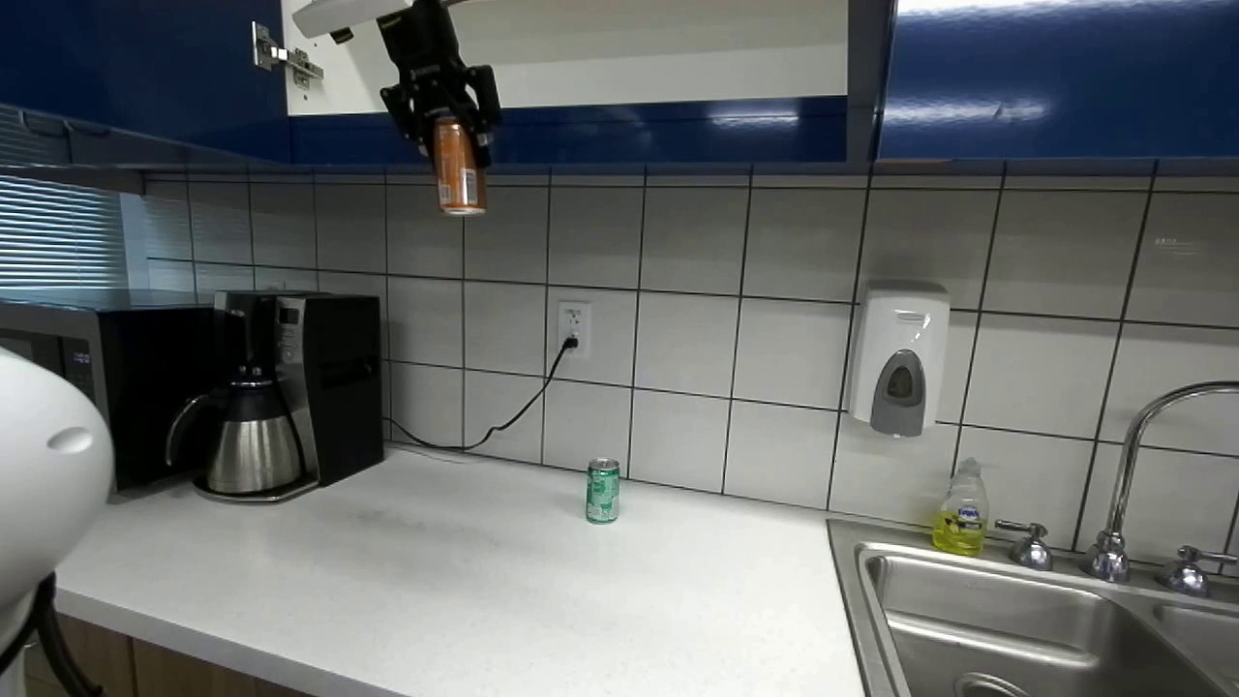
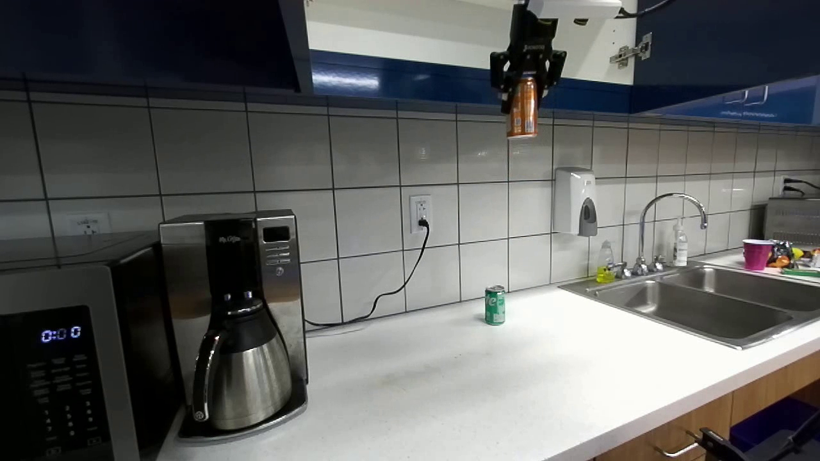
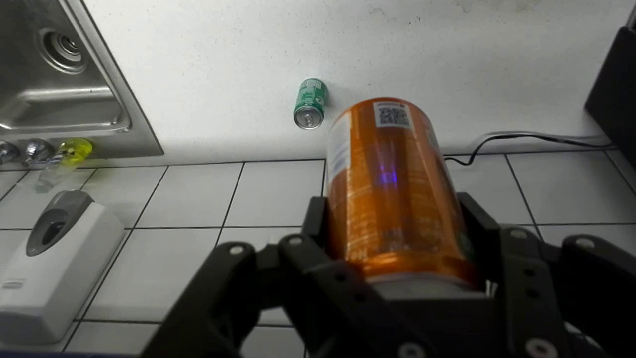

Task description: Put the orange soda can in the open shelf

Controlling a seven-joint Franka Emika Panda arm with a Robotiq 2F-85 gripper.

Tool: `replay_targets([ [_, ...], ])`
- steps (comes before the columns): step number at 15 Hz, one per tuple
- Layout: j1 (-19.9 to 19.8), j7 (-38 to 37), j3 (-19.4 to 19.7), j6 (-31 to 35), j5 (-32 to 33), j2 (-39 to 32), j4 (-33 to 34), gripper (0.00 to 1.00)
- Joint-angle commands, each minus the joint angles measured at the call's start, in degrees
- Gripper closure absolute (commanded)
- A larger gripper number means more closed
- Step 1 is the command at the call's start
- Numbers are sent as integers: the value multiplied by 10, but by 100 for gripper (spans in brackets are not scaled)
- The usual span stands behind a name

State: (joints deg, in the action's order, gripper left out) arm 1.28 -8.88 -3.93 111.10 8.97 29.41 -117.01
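The orange soda can [image 1: 459, 186] is held about upright by my gripper [image 1: 457, 145] high above the counter. In both exterior views its lower part hangs below the black fingers; it also shows there in an exterior view [image 2: 523, 121]. In the wrist view the fingers [image 3: 392, 216] press on both sides of the can [image 3: 390, 169]. The open shelf [image 1: 668, 58] has a pale interior above a glossy blue lower rail; it also shows in an exterior view [image 2: 397, 29]. The can hangs in front of and below the shelf's opening. The top of the shelf is out of view.
A green can [image 1: 602, 492] stands on the white counter [image 1: 465, 590] below. An open blue door with a hinge [image 1: 281, 56] borders the shelf. A coffee maker [image 2: 234, 320], microwave [image 2: 57, 352], soap dispenser [image 1: 900, 358] and sink [image 1: 847, 581] are around.
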Motion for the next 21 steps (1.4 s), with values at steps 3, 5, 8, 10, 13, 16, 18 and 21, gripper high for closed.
replay_targets([
  [3, -8, -4, -12, -63, -1, -28, 111, 61],
  [5, -9, -6, -14, -76, 1, -41, 145, 61],
  [8, -10, -9, -15, -95, 2, -74, 206, 61],
  [10, -11, -13, -16, -105, 6, -97, 244, 61],
  [13, -9, -11, -14, -131, 5, -137, 309, 61],
  [16, -6, -15, -14, -161, 8, -173, 374, 61],
  [18, -4, -17, -14, -180, 10, -191, 409, 61],
  [21, -2, -20, -13, -204, 13, -217, 460, 61],
])
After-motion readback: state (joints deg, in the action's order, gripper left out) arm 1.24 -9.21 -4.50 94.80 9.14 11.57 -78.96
